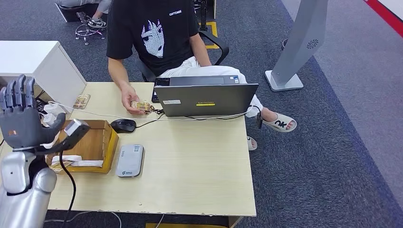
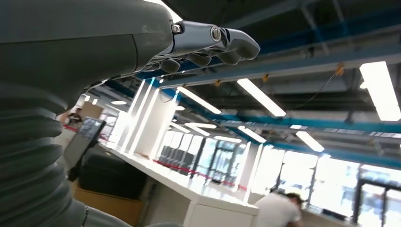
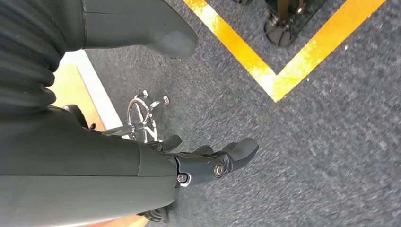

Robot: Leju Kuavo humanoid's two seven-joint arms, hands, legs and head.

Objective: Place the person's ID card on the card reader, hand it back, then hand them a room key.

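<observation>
Left hand (image 1: 21, 118), fingers apart and empty at frame left, should reach gently toward the ID card (image 1: 141, 106) in the person's hand (image 1: 129, 99) at upper centre.

head: high, down on table (image 1: 190, 161) | left wrist: ceiling | right wrist: floor

Bright even light, ceiling-light glare, slight blur

The sandal (image 1: 279, 123) reads "OK"; print on the shirt (image 1: 175, 13) and laptop (image 1: 205, 102) is too small.
</observation>
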